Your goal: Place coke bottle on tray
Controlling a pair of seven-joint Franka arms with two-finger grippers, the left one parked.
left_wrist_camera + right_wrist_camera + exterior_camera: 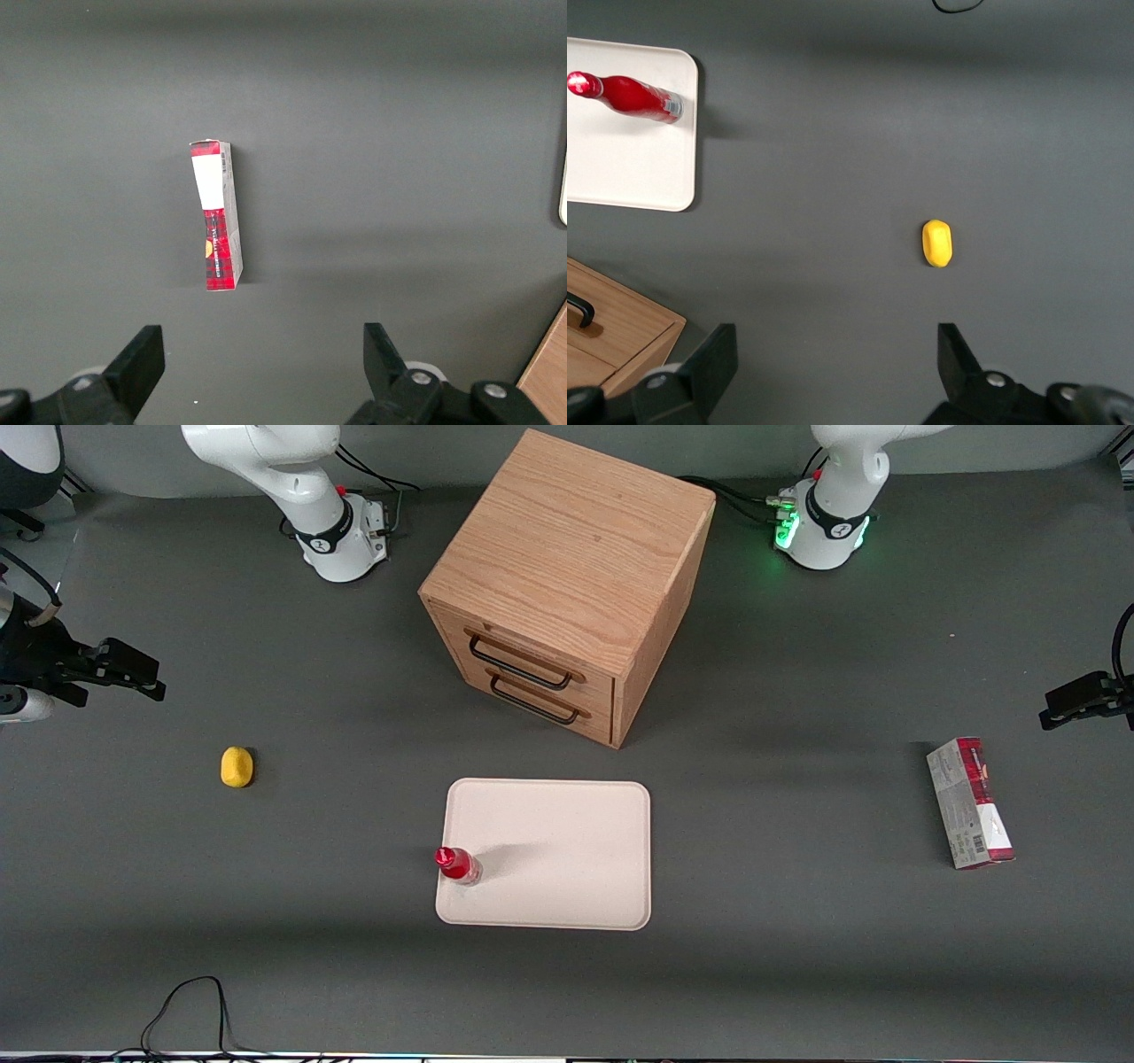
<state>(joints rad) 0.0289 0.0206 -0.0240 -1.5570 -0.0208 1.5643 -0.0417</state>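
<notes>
Already, from the front, the coke bottle (457, 864) stands upright on the tray (567, 850) near its edge, suggesting the job is done, while the right wrist view shows the gripper (837, 372) spread empty, well apart from the tray.

No legible text anywhere. Carton (970, 802) toward parked arm's end of table: barcode patch and lines of print on grey and red faces, too small to read; white panel blank in left wrist view. Coke bottle (458, 864) on tray (567, 886): red label, no script readable. Gripper (133, 671) at working arm's end of table, unmarked.
</notes>
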